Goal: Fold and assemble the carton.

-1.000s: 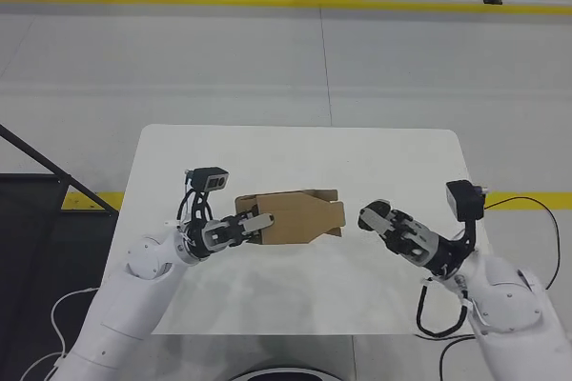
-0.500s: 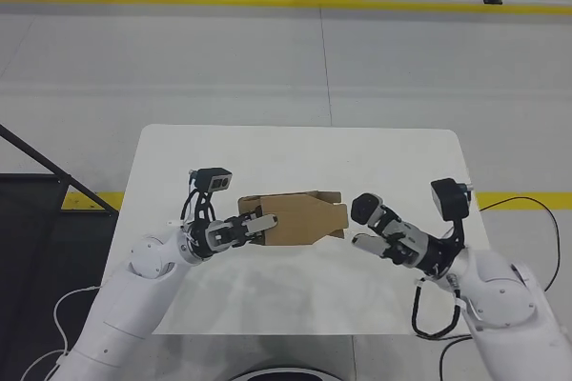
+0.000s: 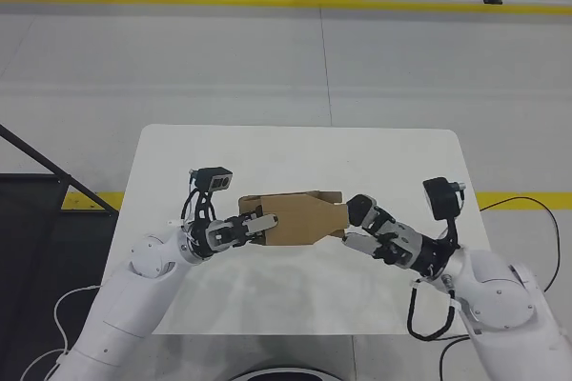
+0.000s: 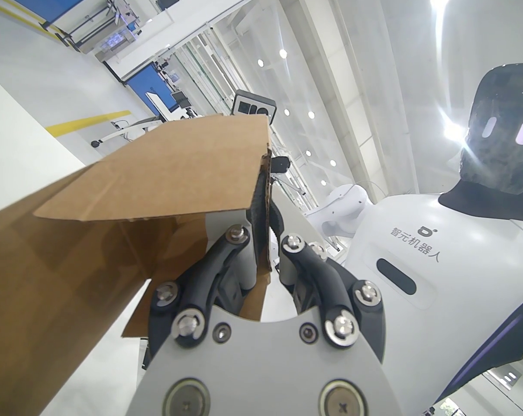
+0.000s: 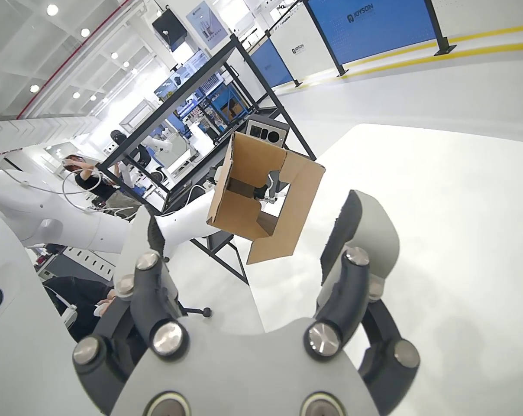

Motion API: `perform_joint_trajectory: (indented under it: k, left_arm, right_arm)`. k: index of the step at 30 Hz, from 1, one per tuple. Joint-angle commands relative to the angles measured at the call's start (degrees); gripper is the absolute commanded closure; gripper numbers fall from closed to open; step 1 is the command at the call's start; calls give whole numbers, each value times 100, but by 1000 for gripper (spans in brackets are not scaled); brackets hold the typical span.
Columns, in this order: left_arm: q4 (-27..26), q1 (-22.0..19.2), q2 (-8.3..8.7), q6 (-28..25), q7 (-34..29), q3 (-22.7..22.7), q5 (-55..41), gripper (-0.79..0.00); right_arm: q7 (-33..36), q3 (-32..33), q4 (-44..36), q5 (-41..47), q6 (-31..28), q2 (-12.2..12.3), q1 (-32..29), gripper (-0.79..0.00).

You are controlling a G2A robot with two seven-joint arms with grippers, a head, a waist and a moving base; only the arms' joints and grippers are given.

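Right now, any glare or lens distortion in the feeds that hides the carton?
Left wrist view: ceiling lamps flare in streaks, clear of the carton; the hollow under its flap is in shade.
Right wrist view: the wide lens bows straight lines near the edges; the carton is evenly lit, no glare.
Top view: flat, even light; the carton stands out plainly on the white table.

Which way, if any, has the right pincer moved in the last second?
Yes. In the top view the right pincer moved away from the right edge of the table, toward the carton, and is now at its end.
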Motion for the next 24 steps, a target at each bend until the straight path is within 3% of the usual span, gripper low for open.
perform_joint_trajectory:
  k: [1,7,14,24]
  left_arm:
    - [-6,3,4,-5,5,-2,1,0]
    - [-16,12,16,-8,8,0,2,0]
    - [-31,14,27,-10,10,9,11,0]
    - [-94,27,47,-31,31,30,14,0]
  right_arm:
    - [41,-19,-13,7,53,1,28,-529]
    - [63,-56,-7,58,153,0,65,-493]
    - [117,-43,49,277,255,3,90,-363]
    - [287,-105,88,288,441,8,180,-360]
